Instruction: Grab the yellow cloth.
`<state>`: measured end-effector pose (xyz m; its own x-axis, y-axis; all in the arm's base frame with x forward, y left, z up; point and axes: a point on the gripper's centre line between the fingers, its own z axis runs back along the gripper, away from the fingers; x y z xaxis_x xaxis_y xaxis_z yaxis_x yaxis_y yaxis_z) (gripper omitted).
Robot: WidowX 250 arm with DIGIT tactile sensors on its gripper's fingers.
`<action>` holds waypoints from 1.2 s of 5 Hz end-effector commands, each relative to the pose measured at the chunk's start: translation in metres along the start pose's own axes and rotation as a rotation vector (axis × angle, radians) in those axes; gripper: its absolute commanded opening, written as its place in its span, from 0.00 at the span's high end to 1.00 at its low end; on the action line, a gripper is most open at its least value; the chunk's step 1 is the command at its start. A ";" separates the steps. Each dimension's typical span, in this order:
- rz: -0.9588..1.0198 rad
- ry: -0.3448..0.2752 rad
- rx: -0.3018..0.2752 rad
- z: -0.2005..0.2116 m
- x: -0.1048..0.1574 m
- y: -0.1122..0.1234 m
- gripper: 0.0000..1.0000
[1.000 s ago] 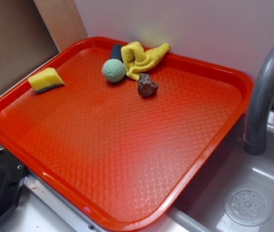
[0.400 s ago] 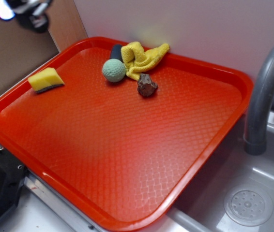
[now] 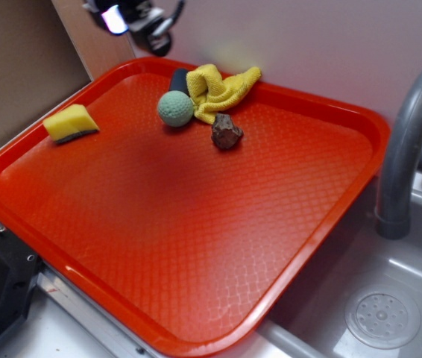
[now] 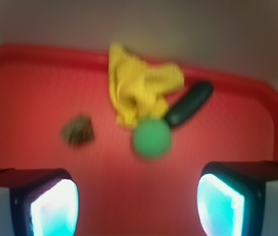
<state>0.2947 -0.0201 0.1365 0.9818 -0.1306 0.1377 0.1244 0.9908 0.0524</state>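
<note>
My pincer (image 4: 136, 201) is spread wide and grasps nothing; the yellow cloth (image 4: 141, 91) lies ahead, beyond the green ball (image 4: 152, 138).

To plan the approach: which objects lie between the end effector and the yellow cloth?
In the wrist view, the green ball and a dark cylinder lie before the yellow cloth; the end effector is open.

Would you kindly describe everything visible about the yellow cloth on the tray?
The yellow cloth is a small, bright yellow rag with a knitted-looking texture, crumpled into loose folds. It lies at the far edge of the red tray, one corner draped up onto the rim. The pale green ball and a dark cylindrical object rest against it; the brown rock sits just beside it. Nothing grips it.
</note>
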 end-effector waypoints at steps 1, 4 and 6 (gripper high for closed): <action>-0.131 -0.049 -0.072 0.031 0.015 -0.026 0.00; -0.029 -0.057 0.034 0.000 0.036 -0.012 0.00; -0.122 -0.079 0.007 -0.042 0.050 -0.012 0.00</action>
<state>0.3427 -0.0282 0.0867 0.9584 -0.2379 0.1577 0.2295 0.9708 0.0696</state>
